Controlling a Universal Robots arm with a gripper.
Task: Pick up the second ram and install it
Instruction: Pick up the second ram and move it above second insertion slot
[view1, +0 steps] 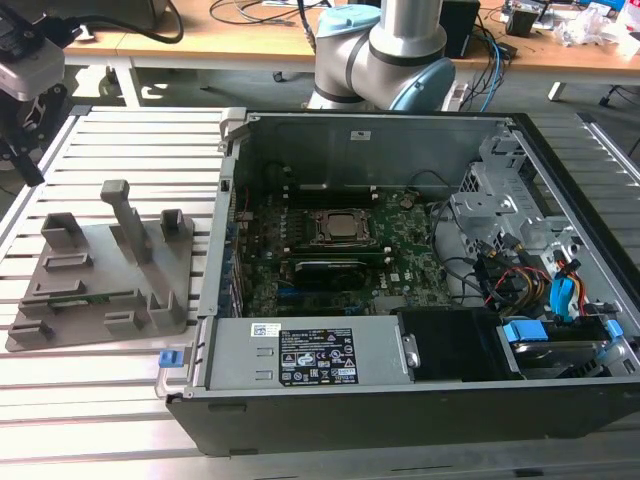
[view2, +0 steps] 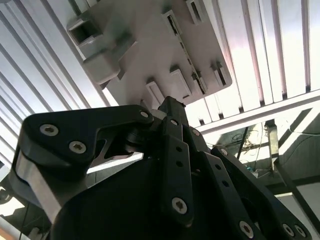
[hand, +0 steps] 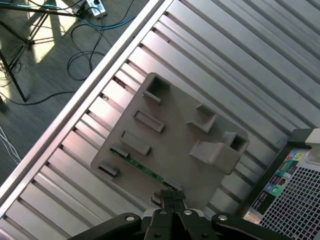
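The second ram (hand: 142, 169) is a thin green stick lying in a slot of the grey holder tray (hand: 175, 135), near the tray's edge. My gripper (hand: 170, 201) hangs well above that tray with its black fingers pressed together and nothing between them. In the second wrist view the gripper (view2: 172, 106) points at the tray (view2: 145, 55) from a distance. In the exterior view the gripper (view1: 28, 165) is at the far left, above the tray (view1: 100, 270). The open computer case with its green motherboard (view1: 330, 250) stands at the exterior view's right of the tray.
The tray carries several raised grey blocks and a tall post (view1: 128, 215). The ribbed metal table (view1: 100, 390) runs under the tray and the case. The case holds a black drive bay (view1: 450, 345), cable bundles (view1: 520, 280) and a power supply (view1: 300, 355). The arm's base (view1: 385, 55) stands behind the case.
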